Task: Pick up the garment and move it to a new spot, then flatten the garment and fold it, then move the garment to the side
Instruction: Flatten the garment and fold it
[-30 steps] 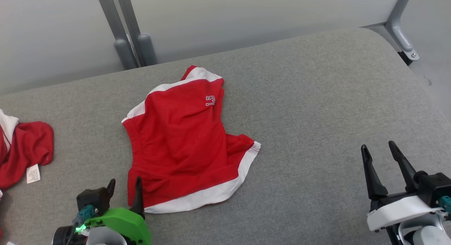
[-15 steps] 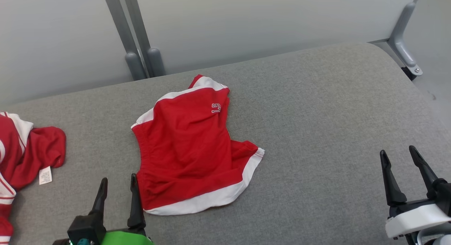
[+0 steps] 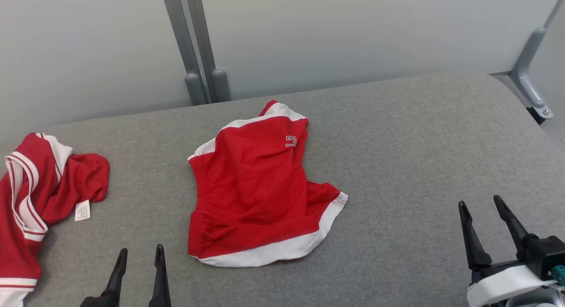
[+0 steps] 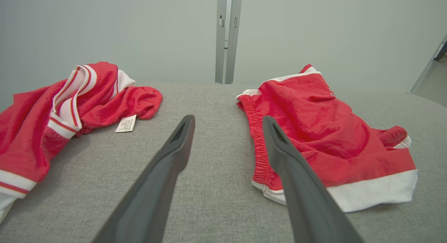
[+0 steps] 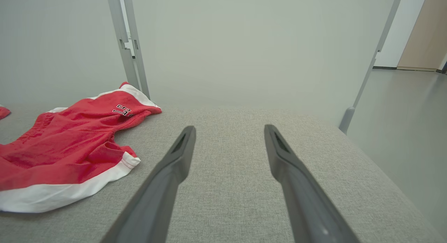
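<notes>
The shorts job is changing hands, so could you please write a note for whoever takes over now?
Left gripper: open, empty, just left of the shorts, not touching.
Right gripper: open, empty, well off to the right.
The shorts lie in the middle of the table; they look unfolded, slightly wrinkled.
Second garment: crumpled at the left edge.
Still to do: flatten, fold. Then: move the shorts aside.

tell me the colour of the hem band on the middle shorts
White band on red shorts; the head view shows it best.
</notes>
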Motion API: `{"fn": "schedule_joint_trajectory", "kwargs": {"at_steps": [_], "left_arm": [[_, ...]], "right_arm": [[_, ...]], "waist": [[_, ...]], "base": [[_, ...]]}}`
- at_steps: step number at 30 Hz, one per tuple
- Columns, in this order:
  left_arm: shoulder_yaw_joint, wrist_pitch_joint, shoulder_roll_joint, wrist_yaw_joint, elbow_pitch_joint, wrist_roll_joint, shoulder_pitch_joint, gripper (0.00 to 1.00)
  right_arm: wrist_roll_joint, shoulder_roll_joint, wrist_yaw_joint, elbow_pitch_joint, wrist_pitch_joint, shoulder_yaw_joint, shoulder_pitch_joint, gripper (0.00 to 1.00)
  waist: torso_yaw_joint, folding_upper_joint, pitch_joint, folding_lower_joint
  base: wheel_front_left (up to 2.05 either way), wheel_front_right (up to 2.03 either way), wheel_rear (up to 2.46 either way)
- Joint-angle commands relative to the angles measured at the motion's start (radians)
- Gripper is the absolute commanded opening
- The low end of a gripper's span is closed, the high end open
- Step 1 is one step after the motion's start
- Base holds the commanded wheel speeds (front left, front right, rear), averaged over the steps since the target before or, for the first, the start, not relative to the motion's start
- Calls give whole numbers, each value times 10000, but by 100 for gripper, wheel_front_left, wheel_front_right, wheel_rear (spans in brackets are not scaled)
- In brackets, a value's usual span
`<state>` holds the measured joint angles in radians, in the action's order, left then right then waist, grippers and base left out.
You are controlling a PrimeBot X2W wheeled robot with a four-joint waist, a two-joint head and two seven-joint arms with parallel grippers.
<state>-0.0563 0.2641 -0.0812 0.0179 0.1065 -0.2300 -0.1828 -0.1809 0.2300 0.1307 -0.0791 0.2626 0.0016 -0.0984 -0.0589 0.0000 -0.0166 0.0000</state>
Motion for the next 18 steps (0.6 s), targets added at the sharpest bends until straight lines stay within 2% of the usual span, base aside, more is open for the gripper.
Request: {"fn": "schedule_joint_trajectory", "kwargs": {"at_steps": [1, 8, 18], "left_arm": [[130, 3, 50, 112, 47, 172, -118, 100], [584, 3, 247, 509, 81, 470, -32, 100], [708, 4, 303, 655, 155, 426, 114, 100]], "right_arm": [[50, -37, 1, -55, 33, 3, -14, 100], [-25, -113, 1, -183, 33, 179, 129, 100], [-117, -2, 1, -220, 33, 265, 234, 100]], "waist": [[81, 0, -28, 0], [227, 0, 14, 0], [250, 0, 97, 0]], "base": [[0, 0, 0], [0, 0, 0], [0, 0, 0]]}}
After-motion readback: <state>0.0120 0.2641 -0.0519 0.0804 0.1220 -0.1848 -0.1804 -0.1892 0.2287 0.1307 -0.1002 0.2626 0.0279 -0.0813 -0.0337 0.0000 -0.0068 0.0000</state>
